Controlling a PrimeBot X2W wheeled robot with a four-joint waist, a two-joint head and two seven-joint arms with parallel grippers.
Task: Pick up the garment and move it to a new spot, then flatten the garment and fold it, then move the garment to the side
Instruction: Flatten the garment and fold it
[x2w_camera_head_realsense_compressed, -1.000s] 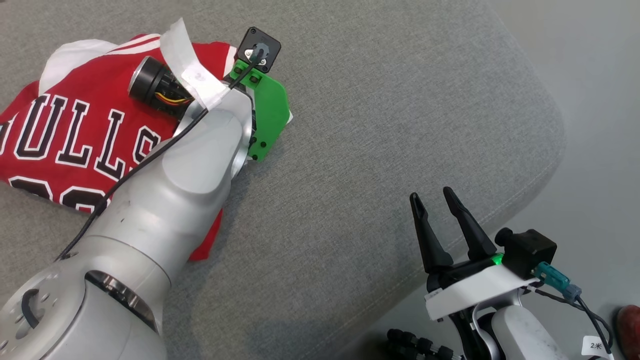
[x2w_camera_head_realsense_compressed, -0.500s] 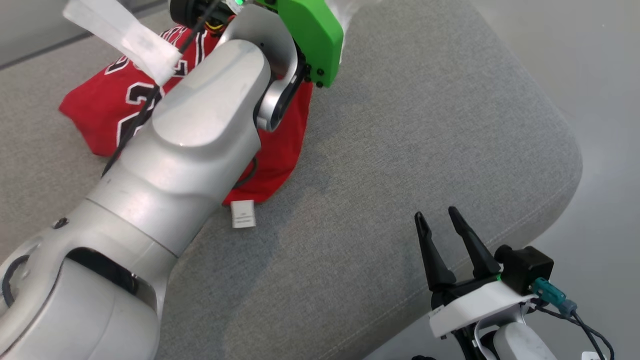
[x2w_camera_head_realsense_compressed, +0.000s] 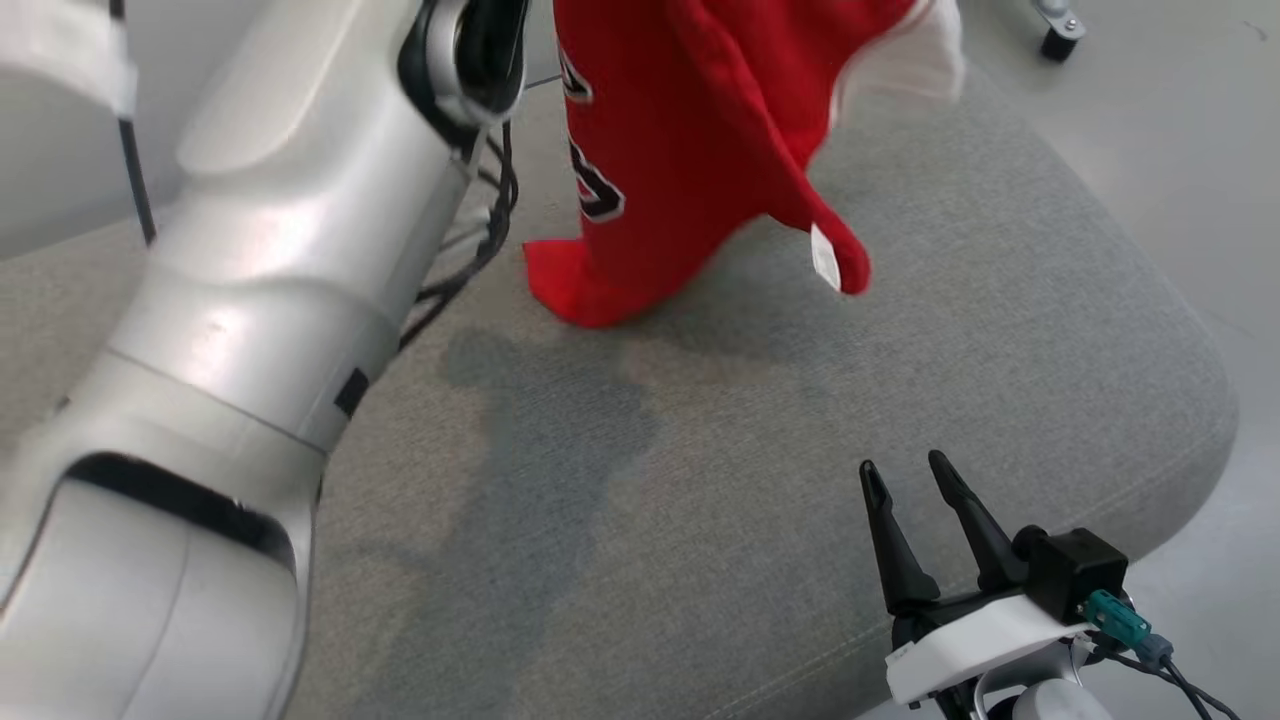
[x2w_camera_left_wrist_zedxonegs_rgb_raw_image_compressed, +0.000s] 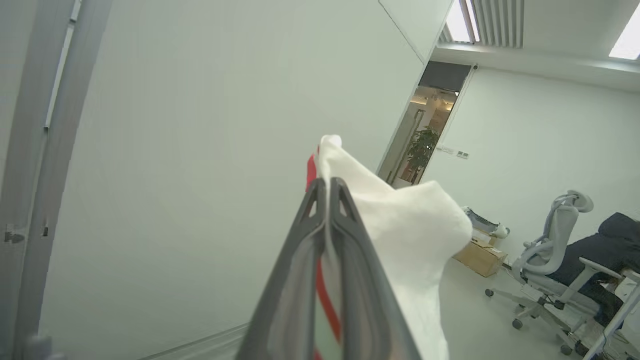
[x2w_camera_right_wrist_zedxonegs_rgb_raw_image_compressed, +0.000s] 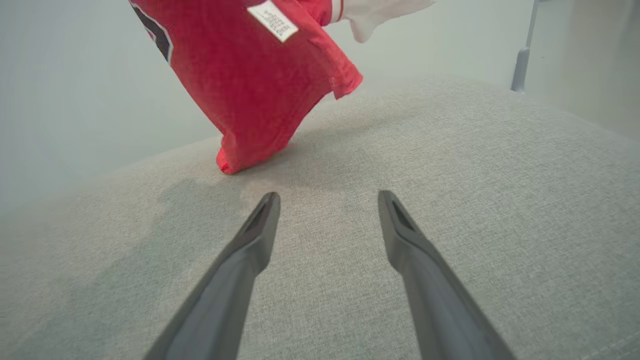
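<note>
The garment is a red jersey with white trim and black-and-white lettering. It hangs from above, and its lower corner touches the grey cushion. My left gripper is raised high and shut on the garment's white sleeve edge. The left forearm rises at the left of the head view. My right gripper stands open and empty near the cushion's front right edge. In the right wrist view the garment dangles ahead of my right gripper, well apart from it.
The grey cushion ends in a rounded corner at the right, with pale floor beyond. An office chair and a cardboard box stand across the room. A caster sits on the floor at the top right.
My left arm has lifted the garment off the cushion, from lying spread to hanging with only its lower corner touching. The head view has also shifted. The right gripper stays open.
</note>
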